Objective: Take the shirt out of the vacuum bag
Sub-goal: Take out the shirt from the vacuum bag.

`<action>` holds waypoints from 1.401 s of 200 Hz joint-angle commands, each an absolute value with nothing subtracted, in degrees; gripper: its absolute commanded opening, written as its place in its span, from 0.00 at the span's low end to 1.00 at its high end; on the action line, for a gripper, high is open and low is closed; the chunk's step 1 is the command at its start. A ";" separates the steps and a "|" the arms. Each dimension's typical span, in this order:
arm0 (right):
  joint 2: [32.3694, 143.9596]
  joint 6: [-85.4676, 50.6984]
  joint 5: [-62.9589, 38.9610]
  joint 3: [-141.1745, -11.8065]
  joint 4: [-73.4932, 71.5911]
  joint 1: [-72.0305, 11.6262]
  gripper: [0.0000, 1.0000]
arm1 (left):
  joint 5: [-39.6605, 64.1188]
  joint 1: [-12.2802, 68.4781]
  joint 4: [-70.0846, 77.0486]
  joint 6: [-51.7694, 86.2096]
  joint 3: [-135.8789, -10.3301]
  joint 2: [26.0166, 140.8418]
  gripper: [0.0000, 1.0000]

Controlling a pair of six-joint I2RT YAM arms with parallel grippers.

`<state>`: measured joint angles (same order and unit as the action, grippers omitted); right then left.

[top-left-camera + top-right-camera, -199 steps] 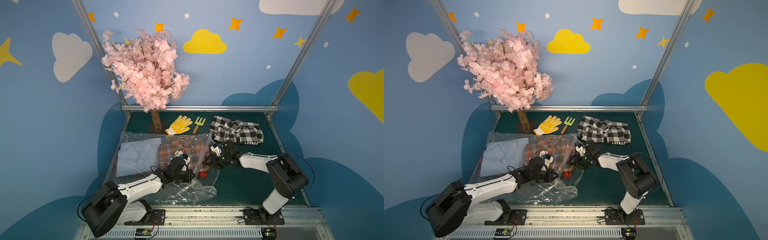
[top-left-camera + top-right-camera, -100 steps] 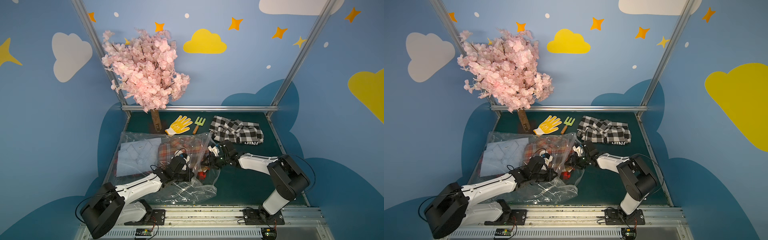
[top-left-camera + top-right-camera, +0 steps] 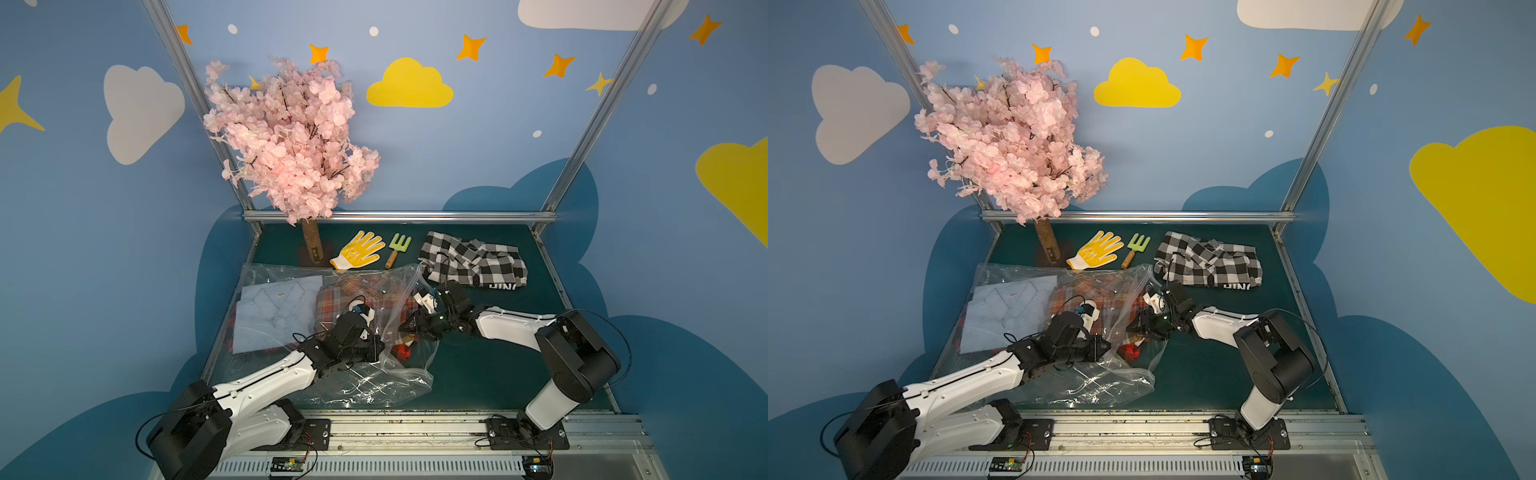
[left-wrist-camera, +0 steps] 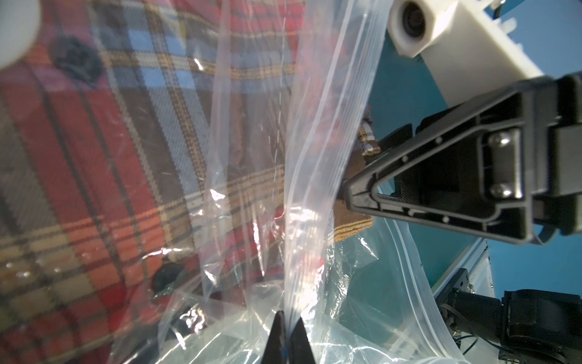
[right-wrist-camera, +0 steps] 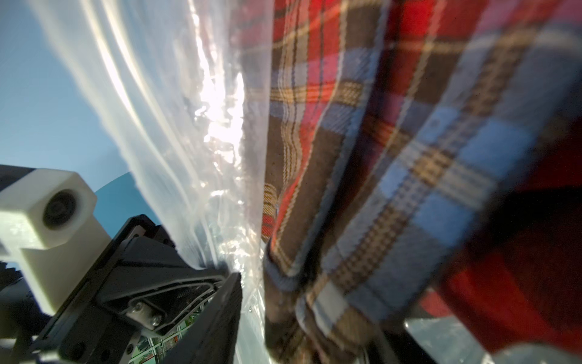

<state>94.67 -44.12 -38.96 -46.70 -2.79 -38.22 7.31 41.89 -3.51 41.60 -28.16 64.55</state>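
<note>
Pinched vacuum bag [image 4: 315,141] film between left gripper's [image 4: 288,338] pressed-together jaws, visible only from left wrist. Held right gripper [image 3: 409,330] at bag mouth; could not tell its jaws. Found shirt [image 3: 357,293] inside bag.

I'm in a staged robot booth: blue walls [image 3: 498,166] painted with clouds and stars across the upper frame, aluminium posts [image 3: 604,104], a fake cherry-blossom tree [image 3: 291,141] upper left, my arm bases [image 3: 528,434] bolted to a rail [image 3: 415,426] at bottom.
</note>
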 commanded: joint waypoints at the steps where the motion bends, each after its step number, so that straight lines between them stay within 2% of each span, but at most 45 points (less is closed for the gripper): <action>1: 92.90 -43.98 -40.95 -47.53 0.12 -39.61 0.58 | 6.77 41.66 -5.01 40.97 -27.88 65.42 0.05; 128: 88.15 -42.43 -38.47 -50.02 11.75 -41.86 0.64 | 8.90 41.75 -1.13 41.04 -28.40 71.22 0.04; 220: 91.74 -45.46 -38.49 -49.53 5.44 -42.71 0.63 | 9.31 41.90 -0.29 41.13 -29.35 72.66 0.04; 280: 93.40 -49.46 -34.81 -48.75 -1.24 -42.54 0.63 | 9.14 41.92 -1.40 40.52 -30.58 72.47 0.04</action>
